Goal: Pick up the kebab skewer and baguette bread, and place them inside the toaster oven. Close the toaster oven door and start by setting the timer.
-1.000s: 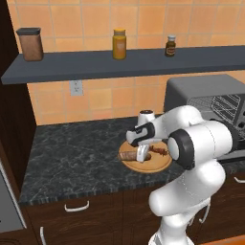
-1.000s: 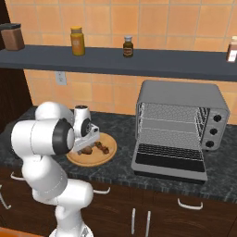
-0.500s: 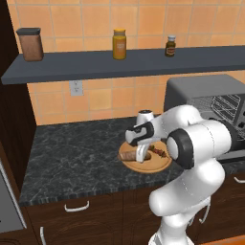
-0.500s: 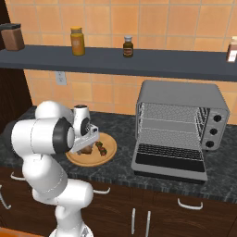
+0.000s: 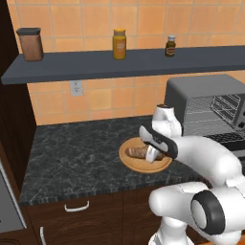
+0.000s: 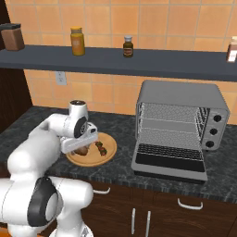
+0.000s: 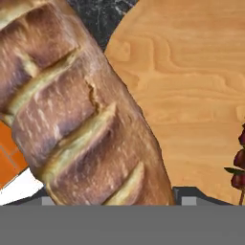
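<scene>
The gripper (image 5: 152,154) looks clamped across the baguette (image 7: 81,119), though its tips are barely visible; a grip off the loaf's middle could let it tilt and slip when lifted, or nudge the kebab skewer (image 6: 101,148). In the hand view the baguette runs from 11 to 6 o'clock over the wooden board (image 7: 191,95), the skewer at 4 o'clock.

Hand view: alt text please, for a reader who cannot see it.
A crusty brown baguette runs diagonally across the close-up, lying partly over a round wooden board. Dark kebab pieces show at the right edge, and black speckled counter at the top.
</scene>
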Controlling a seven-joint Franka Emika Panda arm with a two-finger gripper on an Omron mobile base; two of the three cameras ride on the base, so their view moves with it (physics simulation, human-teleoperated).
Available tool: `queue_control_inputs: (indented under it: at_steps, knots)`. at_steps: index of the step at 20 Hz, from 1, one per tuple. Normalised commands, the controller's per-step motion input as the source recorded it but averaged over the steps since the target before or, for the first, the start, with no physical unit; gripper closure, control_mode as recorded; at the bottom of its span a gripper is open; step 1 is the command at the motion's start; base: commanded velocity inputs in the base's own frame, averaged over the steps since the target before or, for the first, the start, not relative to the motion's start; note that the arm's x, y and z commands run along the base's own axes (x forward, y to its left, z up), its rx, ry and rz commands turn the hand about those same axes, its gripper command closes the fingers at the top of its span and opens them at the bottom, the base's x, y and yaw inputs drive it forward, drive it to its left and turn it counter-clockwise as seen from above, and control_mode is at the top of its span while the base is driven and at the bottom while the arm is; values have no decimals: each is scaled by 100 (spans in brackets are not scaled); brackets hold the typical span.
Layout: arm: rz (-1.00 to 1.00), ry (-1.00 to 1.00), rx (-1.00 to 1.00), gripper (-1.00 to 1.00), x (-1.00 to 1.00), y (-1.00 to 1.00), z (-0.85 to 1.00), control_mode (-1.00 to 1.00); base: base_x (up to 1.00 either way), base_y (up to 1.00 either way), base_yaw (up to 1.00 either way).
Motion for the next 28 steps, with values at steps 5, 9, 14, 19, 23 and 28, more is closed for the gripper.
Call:
queue_control_inputs:
  at_steps: [5,9,14,19,23,28]
  knots:
    - [-34,-9,5,100,-45,-45,80,-100,0,0,0]
    - [-45,-12,0,100,-30,-53,41,-100,0,0,0]
    - [-37,-8,1,100,0,-78,41,-100,0,0,0]
    - [-27,-2,1,100,0,-99,41,-100,0,0,0]
    - [-22,0,2,100,1,-92,27,-100,0,0,0]
    - [-13,0,4,100,37,-75,16,-100,0,0,0]
